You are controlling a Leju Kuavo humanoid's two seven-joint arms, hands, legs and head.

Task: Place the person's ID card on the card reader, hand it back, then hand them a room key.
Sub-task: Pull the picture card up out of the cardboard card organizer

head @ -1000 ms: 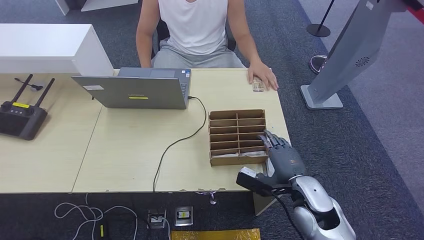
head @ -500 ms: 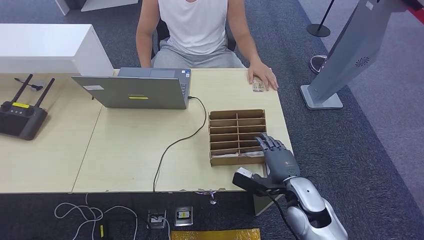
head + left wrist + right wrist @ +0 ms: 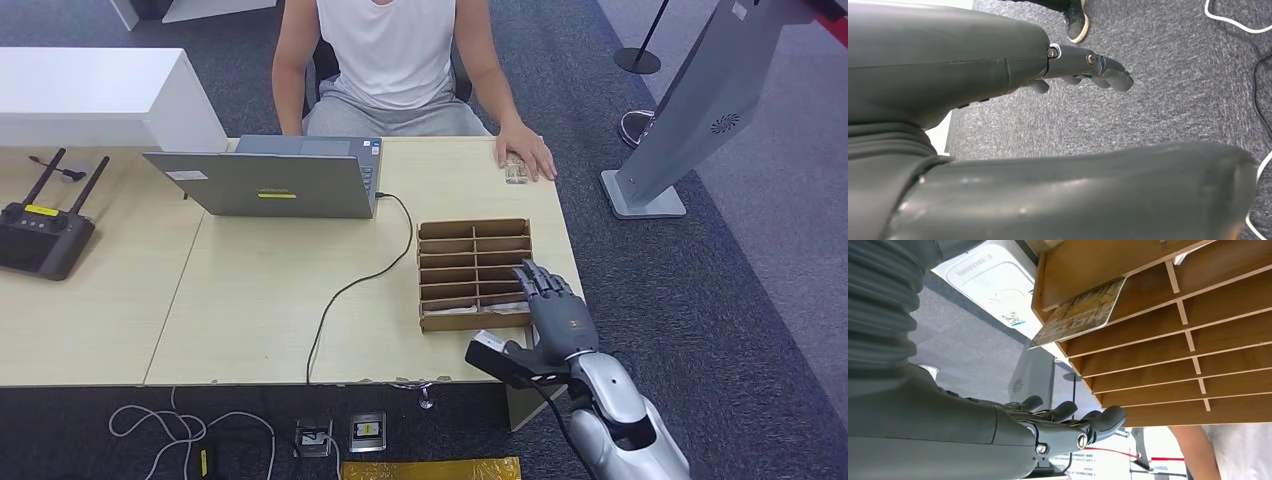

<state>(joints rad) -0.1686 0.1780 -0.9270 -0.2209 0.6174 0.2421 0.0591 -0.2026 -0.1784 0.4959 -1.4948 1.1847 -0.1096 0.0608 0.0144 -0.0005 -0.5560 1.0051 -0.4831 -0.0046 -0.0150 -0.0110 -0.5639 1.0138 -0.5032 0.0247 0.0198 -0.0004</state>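
My right hand (image 3: 556,312) hovers with its fingers stretched out over the near right corner of the brown slotted box (image 3: 474,225), holding nothing. A printed card (image 3: 1080,312) leans out of the box's nearest slot, a short way from my fingers (image 3: 1068,427); it also shows as a pale strip, the card (image 3: 500,307). A person's hand (image 3: 527,152) rests at the table's far right edge on a small card (image 3: 516,174). My left hand (image 3: 1083,62) hangs above grey carpet with nothing in it.
A grey laptop (image 3: 270,182) stands at the table's far side, its black cable (image 3: 345,290) running to the front edge. A black controller with antennas (image 3: 40,235) lies at the left. A grey kiosk stand (image 3: 690,110) rises right of the table.
My right hand has drifted slightly left and forward along the box's right side. The person's hand and the cards have stayed put.
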